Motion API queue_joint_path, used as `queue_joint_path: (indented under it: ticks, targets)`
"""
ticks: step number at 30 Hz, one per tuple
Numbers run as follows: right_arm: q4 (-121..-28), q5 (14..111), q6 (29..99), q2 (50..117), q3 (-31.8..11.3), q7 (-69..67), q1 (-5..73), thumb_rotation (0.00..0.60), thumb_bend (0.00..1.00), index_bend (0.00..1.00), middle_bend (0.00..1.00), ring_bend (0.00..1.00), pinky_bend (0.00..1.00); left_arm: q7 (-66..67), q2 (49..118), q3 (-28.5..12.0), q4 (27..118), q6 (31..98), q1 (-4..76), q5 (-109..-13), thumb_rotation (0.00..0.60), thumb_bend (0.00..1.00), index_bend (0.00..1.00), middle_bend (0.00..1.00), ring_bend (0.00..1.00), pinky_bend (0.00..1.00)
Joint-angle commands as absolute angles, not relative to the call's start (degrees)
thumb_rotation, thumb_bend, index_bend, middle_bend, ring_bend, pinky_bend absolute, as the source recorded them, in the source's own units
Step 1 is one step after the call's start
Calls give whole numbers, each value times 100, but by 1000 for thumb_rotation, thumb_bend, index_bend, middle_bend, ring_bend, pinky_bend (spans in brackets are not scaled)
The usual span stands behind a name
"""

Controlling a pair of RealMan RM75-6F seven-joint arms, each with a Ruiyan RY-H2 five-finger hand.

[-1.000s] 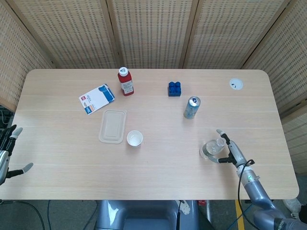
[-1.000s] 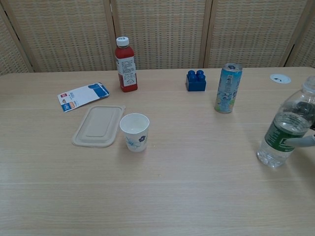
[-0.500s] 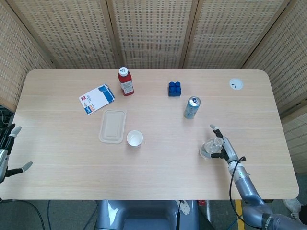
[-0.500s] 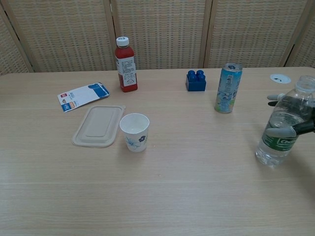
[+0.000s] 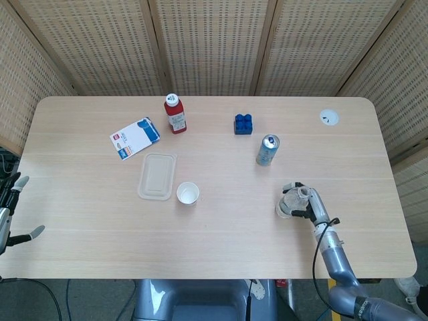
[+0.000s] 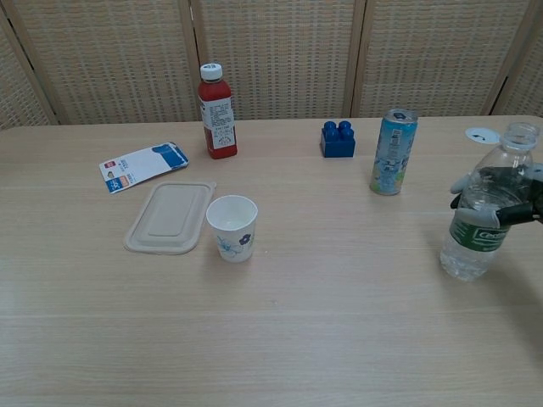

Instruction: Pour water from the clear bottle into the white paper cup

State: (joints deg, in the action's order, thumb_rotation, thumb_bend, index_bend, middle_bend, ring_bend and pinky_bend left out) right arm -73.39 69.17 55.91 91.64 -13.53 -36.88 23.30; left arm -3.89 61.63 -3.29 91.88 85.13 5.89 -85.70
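Note:
The clear bottle (image 5: 291,202) (image 6: 484,214), uncapped and with a green label, stands upright on the table near the front right. My right hand (image 5: 311,207) (image 6: 529,195) comes in from its right side, and its fingers (image 6: 462,181) wrap round the bottle's middle, holding it. The white paper cup (image 5: 188,193) (image 6: 232,227) with a blue flower print stands upright and apart, well to the left of the bottle. My left hand (image 5: 9,212) hangs off the table's left edge, fingers spread and holding nothing.
Between cup and bottle, further back, stands a drinks can (image 5: 267,150) (image 6: 393,152). A blue block (image 5: 243,124), a red bottle (image 5: 175,114) and a blue-white packet (image 5: 134,138) lie at the back. A beige lid (image 5: 157,176) lies just left of the cup.
My right hand has moved in from the right and curled its fingers round the clear bottle, which has shifted slightly left and stands straighter. My left hand has barely moved.

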Motion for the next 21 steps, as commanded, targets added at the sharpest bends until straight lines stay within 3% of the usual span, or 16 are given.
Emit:
queue_joint_path:
  ticks: [1, 4, 13, 21]
  targets:
    - [-7386, 7118, 5801, 9203, -1362, -3683, 2297, 600, 631, 524, 547, 457, 647, -398, 6158, -328, 9193, 8517, 588, -8575, 600, 0, 0, 0, 0, 0]
    - [-7494, 7340, 5942, 9151, -1356, -3557, 2348, 600, 668, 530, 551, 461, 699, -421, 6149, -325, 9197, 8520, 587, -8582, 600, 0, 0, 0, 0, 0]
    - [-7910, 7290, 5590, 8804, -1373, -1747, 2838, 600, 683, 530, 552, 461, 704, -481, 6125, -321, 9206, 8528, 584, -8595, 600, 0, 0, 0, 0, 0]
    - [-8425, 6288, 5354, 8773, -1674, 1219, 3674, 600, 788, 531, 560, 487, 736, -645, 6065, -365, 9200, 8442, 611, -8485, 600, 0, 0, 0, 0, 0]
